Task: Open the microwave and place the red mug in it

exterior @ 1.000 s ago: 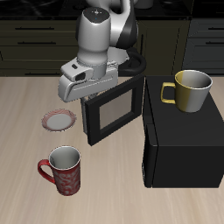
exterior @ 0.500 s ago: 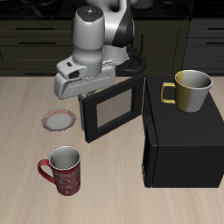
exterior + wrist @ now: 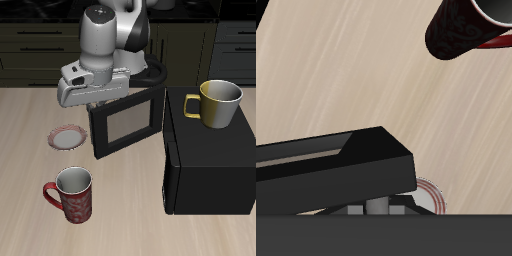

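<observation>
While the door (image 3: 127,122) of the microwave (image 3: 205,155) is standing swung out to the left, away from the oven, the gripper (image 3: 96,100) is hanging over the door's top outer corner. Its fingers are hidden behind the wrist housing in the exterior view but are showing at the bottom of the wrist view, one on each side of the door's handle. The red mug (image 3: 72,194) is standing upright on the table, nearer the front edge than the door and well apart from the gripper; its loop handle is pointing away from the microwave. A small round plate (image 3: 67,137) is lying between the mug and the arm, and a yellow mug (image 3: 216,102) is sitting on top of the oven. The red mug is likely rigid, fairly light and glazed, hence slippery. Taking hold across the rim wall, one finger inside and one outside, is probably the surest option; the handle is offering an alternative.
</observation>
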Available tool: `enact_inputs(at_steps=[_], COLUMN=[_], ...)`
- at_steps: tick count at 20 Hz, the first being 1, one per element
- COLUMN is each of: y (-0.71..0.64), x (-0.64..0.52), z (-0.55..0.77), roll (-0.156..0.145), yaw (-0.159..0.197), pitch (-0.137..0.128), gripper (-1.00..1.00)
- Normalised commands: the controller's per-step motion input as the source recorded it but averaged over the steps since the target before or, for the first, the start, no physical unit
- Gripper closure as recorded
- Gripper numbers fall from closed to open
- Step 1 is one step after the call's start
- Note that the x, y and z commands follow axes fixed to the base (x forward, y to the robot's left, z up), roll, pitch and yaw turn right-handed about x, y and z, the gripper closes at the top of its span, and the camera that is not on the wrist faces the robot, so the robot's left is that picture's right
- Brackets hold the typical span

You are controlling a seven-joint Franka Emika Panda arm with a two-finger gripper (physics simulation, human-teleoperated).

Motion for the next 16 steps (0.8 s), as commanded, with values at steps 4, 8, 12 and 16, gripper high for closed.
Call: enact_inputs(at_steps=[4,8,12,16], y=[-0.16,-0.11,-0.17,-0.21], x=[-0.20,-0.30,-0.20,-0.20], z=[-0.11,-0.27,-0.19,-0.12], roll=[-0.017,-0.004,-0.022,-0.027], yaw=[-0.125,-0.151,-0.106,-0.113], pitch=[0.025,0.028,0.028,0.018], gripper=[1.00,1.00,1.00,1.00])
